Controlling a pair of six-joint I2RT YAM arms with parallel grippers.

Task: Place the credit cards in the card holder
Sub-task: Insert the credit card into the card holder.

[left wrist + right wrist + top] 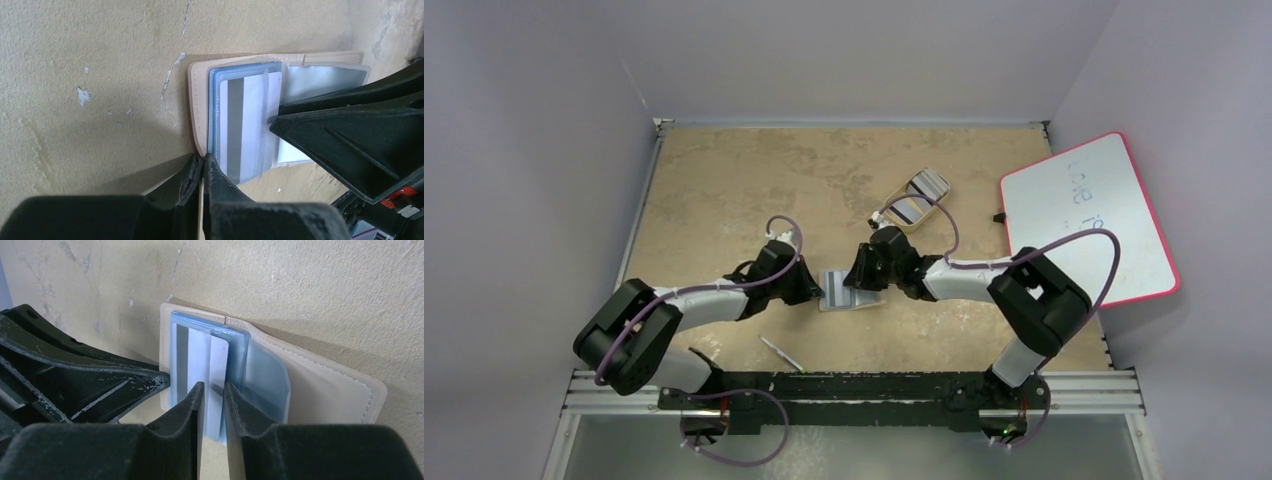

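The tan card holder (849, 293) lies open on the table between my two grippers. A pale card with a dark stripe (240, 130) sits in its blue-grey clear pocket, and it also shows in the right wrist view (192, 357). My left gripper (204, 161) is shut on the left edge of the holder's tan cover (198, 105). My right gripper (214, 386) hovers over the card's end, its jaws a narrow gap apart and pinching nothing that I can see. More striped cards (914, 208) lie in the beige oval tray (944, 185).
A pink-edged whiteboard (1089, 215) lies at the right, partly off the table. A thin pen-like stick (781, 353) lies near the front edge by the left arm. The right gripper's black fingers (350, 135) fill the right of the left wrist view.
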